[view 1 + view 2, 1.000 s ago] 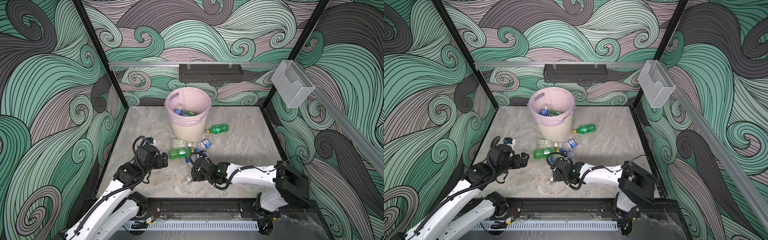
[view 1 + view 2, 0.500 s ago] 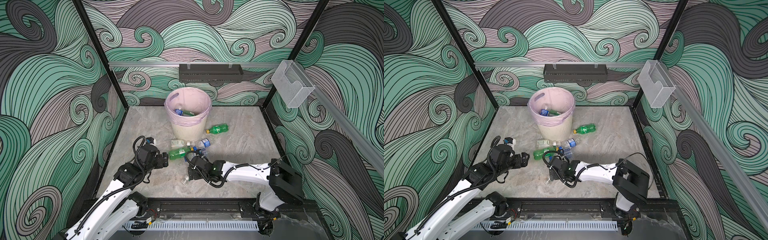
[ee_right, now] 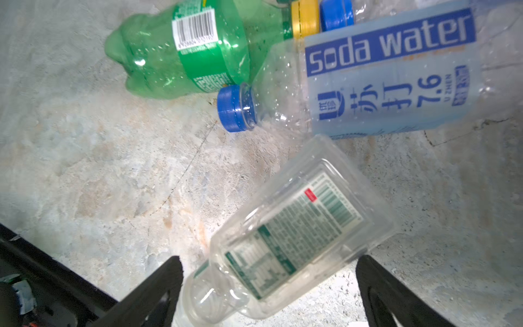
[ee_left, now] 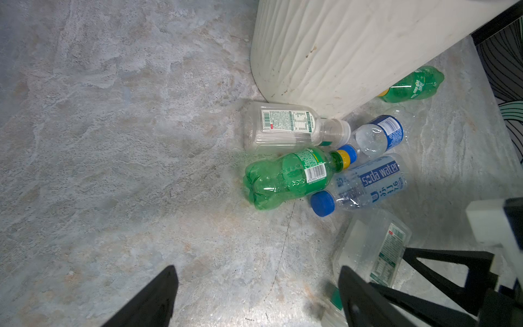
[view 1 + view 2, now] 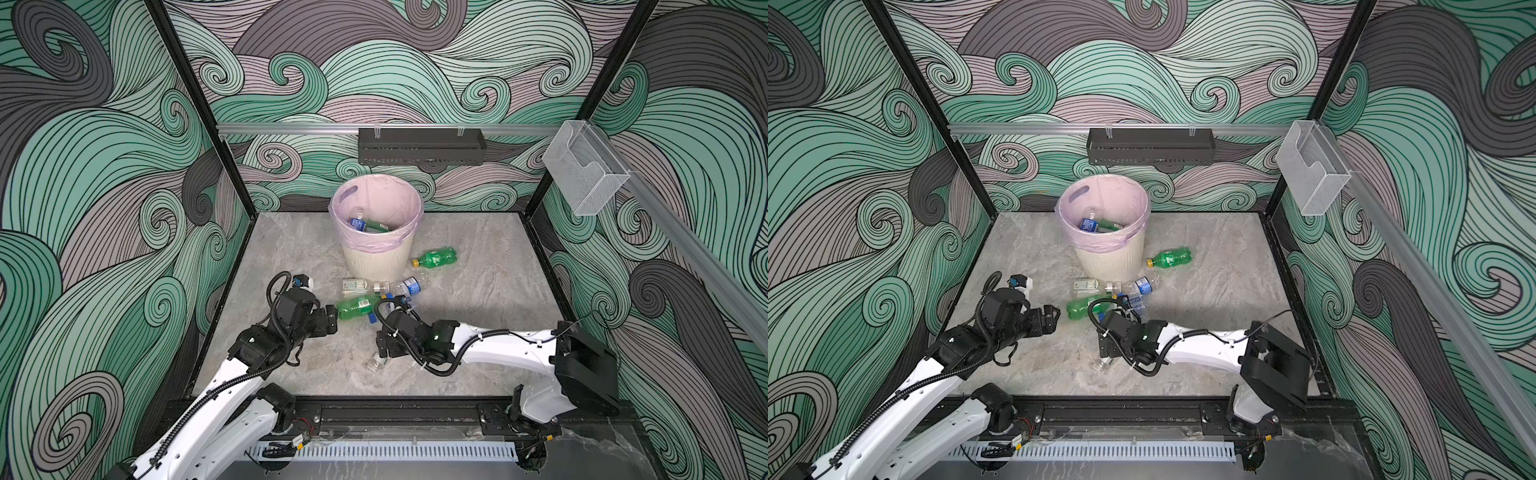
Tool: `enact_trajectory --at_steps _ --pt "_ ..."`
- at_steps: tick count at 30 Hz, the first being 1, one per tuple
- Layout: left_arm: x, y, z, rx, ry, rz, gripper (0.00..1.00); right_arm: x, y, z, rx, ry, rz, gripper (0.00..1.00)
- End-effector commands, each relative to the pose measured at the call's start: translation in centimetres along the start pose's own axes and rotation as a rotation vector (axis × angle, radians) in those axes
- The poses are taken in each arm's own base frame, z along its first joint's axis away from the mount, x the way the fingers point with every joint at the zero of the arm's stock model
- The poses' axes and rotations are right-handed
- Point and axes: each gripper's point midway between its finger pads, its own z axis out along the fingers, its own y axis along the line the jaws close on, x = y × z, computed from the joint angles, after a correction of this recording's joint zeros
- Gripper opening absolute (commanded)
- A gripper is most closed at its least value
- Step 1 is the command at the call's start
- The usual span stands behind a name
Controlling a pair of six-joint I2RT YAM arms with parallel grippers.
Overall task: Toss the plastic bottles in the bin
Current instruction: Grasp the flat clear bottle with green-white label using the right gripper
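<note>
While right fingers [image 3: 161, 286] gape — clear bottle [image 3: 294, 229] lies between them, ungripped | left fingers [image 4: 158, 297] spread, empty

Cream ribbed bin [image 5: 376, 262], green bottle [image 4: 283, 178]

Top views, paired: high at the front, looking down over the whole surface [image 5: 478, 299]; wrist views: close, low, both showing the soda water bottle [image 4: 368, 182].

The plastic bottles [image 4: 285, 178] are glossy and see-through, the bin [image 4: 339, 56] matt ribbed plastic, the tabletop [image 4: 113, 141] matt mottled stone.
</note>
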Motion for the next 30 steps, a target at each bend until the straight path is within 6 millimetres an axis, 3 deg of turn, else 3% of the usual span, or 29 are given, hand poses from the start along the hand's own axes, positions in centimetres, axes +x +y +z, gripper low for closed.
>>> enact_trajectory --at_steps 1,18,23,30 --pt "-0.1 0.0 0.0 0.003 -0.005 -0.014 0.90 0.3 -0.3 -0.6 0.005 0.004 0.007 0.96" --pt "0.0 0.0 0.0 0.004 -0.001 -0.014 0.90 -0.3 -1.8 3.1 0.195 0.005 0.010 0.98" --pt "-0.1 0.0 -0.2 0.006 -0.008 -0.015 0.91 -0.4 -2.0 3.1 0.199 0.005 -0.016 0.94" --pt "-0.1 0.0 -0.1 0.004 -0.004 -0.014 0.90 0.1 -3.8 2.1 0.231 0.007 -0.041 0.88"
